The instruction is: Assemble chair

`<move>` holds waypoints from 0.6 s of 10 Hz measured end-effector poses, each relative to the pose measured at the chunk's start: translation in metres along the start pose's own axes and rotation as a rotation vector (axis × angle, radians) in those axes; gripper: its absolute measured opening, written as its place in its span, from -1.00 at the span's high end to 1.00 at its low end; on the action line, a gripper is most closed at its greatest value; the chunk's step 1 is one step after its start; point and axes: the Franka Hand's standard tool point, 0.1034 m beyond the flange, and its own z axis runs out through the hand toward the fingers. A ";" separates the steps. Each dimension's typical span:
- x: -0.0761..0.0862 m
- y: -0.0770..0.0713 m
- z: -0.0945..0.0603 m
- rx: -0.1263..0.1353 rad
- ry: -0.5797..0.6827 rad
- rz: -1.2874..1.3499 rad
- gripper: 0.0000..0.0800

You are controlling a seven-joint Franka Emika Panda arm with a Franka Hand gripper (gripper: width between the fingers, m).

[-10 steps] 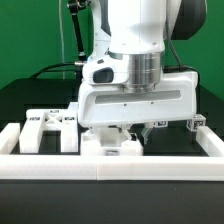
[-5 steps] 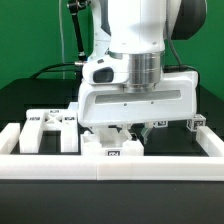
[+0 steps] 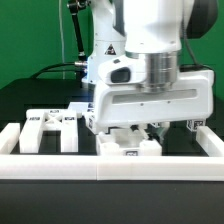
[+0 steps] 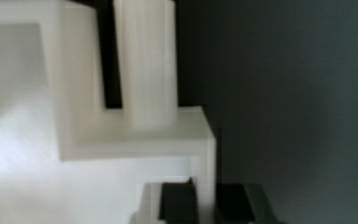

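One chair piece (image 3: 128, 148) is positioned just inside the front rail (image 3: 60, 160), directly beneath the gripper (image 3: 148, 130); further loose pieces (image 3: 48, 122) are seen at the exterior view's left. Gripper is nearly closed, the fingertips being visible in the wrist view. No finished joint can be made out, so most assembly is judged outstanding.

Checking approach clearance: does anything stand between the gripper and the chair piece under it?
Nothing visible does. The gripper hangs low right over the white chair piece, and the wrist view shows only that piece ahead of the fingers.
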 end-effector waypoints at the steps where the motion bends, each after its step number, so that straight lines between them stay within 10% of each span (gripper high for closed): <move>1: 0.004 -0.012 0.001 0.000 0.004 0.001 0.91; 6: 0.017 -0.048 0.001 0.002 0.019 -0.013 0.91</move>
